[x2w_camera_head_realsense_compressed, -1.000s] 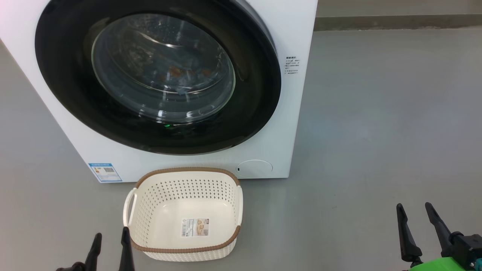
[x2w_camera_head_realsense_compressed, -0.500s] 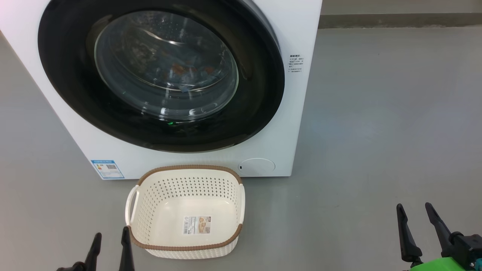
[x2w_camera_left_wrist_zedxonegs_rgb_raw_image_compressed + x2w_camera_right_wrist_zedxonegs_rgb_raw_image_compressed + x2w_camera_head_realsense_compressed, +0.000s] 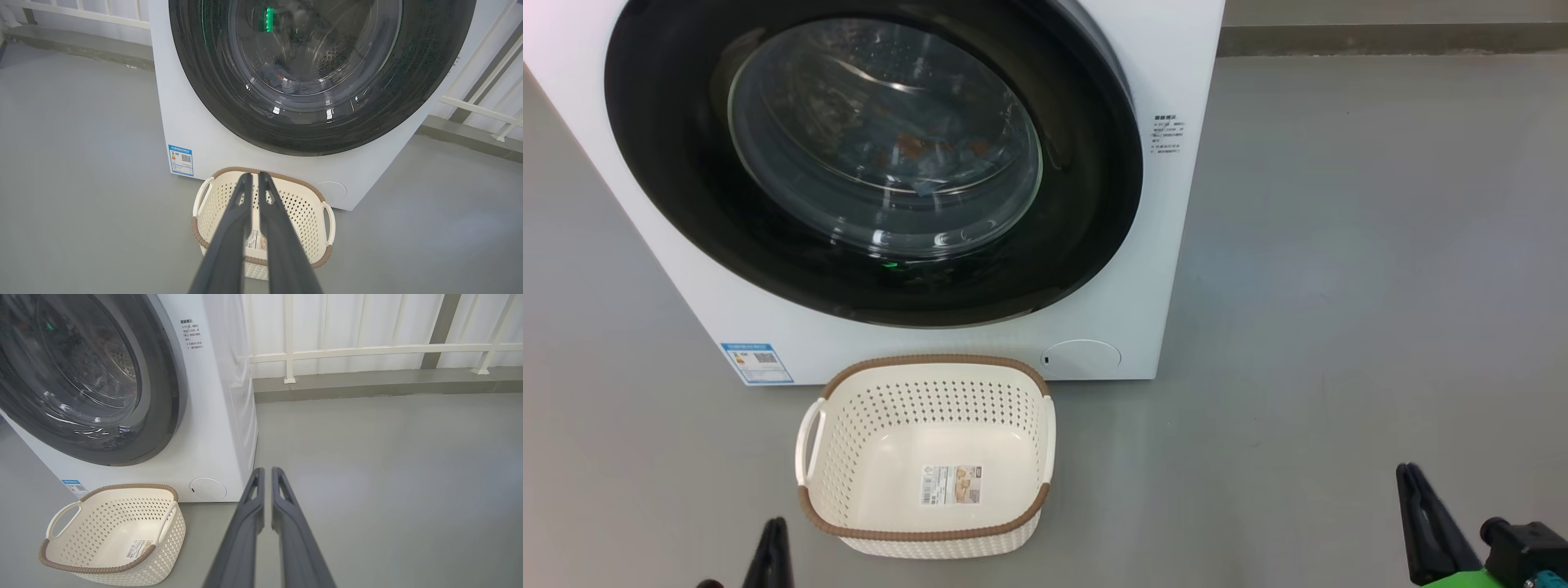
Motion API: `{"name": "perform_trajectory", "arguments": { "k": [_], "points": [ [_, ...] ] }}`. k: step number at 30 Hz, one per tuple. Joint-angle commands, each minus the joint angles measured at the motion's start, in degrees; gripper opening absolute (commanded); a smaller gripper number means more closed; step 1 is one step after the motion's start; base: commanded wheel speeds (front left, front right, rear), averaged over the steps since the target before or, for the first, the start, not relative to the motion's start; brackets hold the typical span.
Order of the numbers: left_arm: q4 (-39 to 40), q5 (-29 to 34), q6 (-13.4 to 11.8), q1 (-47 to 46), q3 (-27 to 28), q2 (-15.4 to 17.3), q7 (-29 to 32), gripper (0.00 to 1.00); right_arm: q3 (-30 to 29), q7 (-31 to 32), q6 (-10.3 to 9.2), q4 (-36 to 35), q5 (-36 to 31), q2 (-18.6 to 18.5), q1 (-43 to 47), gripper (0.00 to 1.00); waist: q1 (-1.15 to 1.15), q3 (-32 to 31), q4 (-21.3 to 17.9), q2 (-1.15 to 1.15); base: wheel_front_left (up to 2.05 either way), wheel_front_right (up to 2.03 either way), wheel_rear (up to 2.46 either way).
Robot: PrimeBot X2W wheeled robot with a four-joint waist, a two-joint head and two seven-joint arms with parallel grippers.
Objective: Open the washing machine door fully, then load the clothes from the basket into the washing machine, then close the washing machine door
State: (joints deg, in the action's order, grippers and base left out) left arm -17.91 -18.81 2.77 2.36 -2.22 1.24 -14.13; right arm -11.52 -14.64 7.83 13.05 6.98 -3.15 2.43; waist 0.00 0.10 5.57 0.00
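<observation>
We see the washing machine door point(image 3: 1086, 204) closed, with the clothes point(image 3: 931, 155) behind its glass. The basket point(image 3: 927, 359) stands on the floor point(image 3: 1339, 286) just before the washing machine point(image 3: 1176, 65). Our left claw point(image 3: 254, 175) and right claw point(image 3: 268, 470) are both clenched and hold nothing.

Smooth grey floor point(image 3: 1356, 269), white railing point(image 3: 367, 350) on grey kerb point(image 3: 367, 386), pale wall point(image 3: 359, 318)

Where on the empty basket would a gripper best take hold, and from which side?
Probably the left side handle of the basket: an open loop standing off the wall, so one finger can slip through from above. It sits nearest the left gripper, which is shut now.
</observation>
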Motion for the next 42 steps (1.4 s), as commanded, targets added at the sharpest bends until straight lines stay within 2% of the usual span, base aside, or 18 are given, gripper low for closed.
{"name": "perform_trajectory", "arguments": {
  "k": [1, 7, 12, 42],
  "points": [
    [-0.21, -0.28, 0.02, -0.07, 0.04, -0.04, 0.11, 0.0, -0.07, 0.13, 0.0, 0.29, 0.29, 0.04, -0.09, 0.0, 0.0, 0.0, -0.01, 0.0, 0.0, 0.0, 0.0],
    [-0.08, -3.8, 0.24, -0.52, 0.52, 0.04, 1.15, 0.0, -0.07, 1.41, -0.02, 0.45, 4.33, 0.05, -0.61, 0.0, 0.13, -0.12, -0.29, 0.0, 0.0, 0.0, 0.0],
    [0.12, -6.74, 0.43, -0.8, 0.83, 0.11, 1.94, 0.0, 0.28, 2.12, -0.03, 0.4, 7.78, 0.06, -0.86, 0.0, 0.01, -0.02, -0.51, 0.0, 0.0, 0.0, 0.0],
    [1.1, -23.75, 1.53, -2.77, 2.82, 0.5, 6.68, 0.0, 1.59, 6.86, -0.11, 0.47, 27.56, 0.12, -2.79, 0.0, 0.0, 0.02, -1.8, 0.0, 0.0, 0.0, 0.0]
  ]
}}
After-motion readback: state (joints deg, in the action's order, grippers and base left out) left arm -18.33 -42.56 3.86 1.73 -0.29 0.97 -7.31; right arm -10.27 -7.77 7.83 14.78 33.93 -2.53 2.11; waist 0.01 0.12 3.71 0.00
